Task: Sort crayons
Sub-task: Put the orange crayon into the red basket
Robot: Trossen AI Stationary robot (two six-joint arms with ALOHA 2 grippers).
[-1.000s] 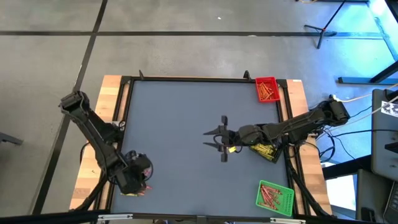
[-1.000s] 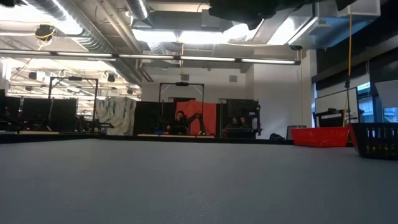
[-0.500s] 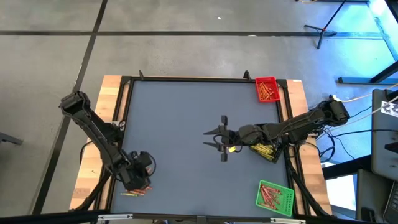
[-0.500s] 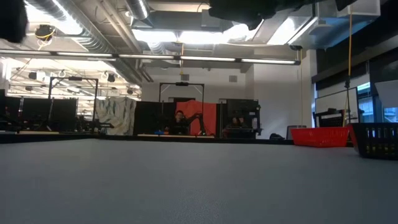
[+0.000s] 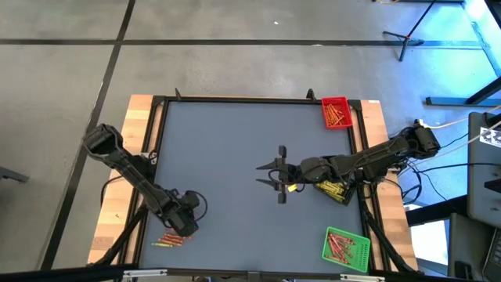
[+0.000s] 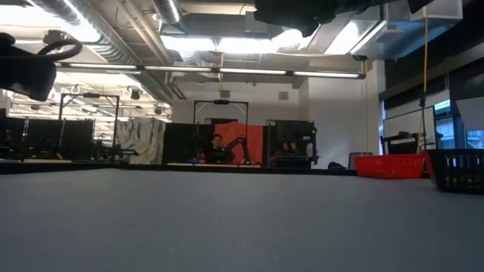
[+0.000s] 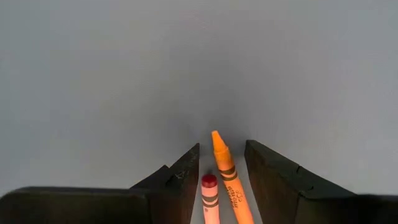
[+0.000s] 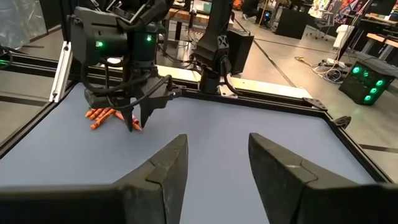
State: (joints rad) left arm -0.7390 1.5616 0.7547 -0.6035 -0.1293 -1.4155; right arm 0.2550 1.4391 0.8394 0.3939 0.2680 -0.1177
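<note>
A loose pile of red and orange crayons lies on the grey mat near its front left corner; the right wrist view shows the pile too. My left gripper stands just right of the pile, pointing down, part open around an orange crayon and a red crayon. My right gripper hovers open over the mat's middle, pointing toward the left arm, with nothing between its fingers. My left gripper has the orange and the red crayon side by side between its two fingers. The crayons run along the fingers, and the orange tip sticks out past the fingertips. The fingers come from above, pointing down, close over the mat. I cannot tell whether the tip touches the mat.
A red tray with crayons sits at the far right corner, and a green tray with red crayons at the near right. A black tray with yellow crayons lies under my right arm. The mat has a raised black frame.
My left gripper has gone from above the crayon pile toward the table's right and has sunk lower. The pile now shows uncovered beside it. My right arm has kept still.
</note>
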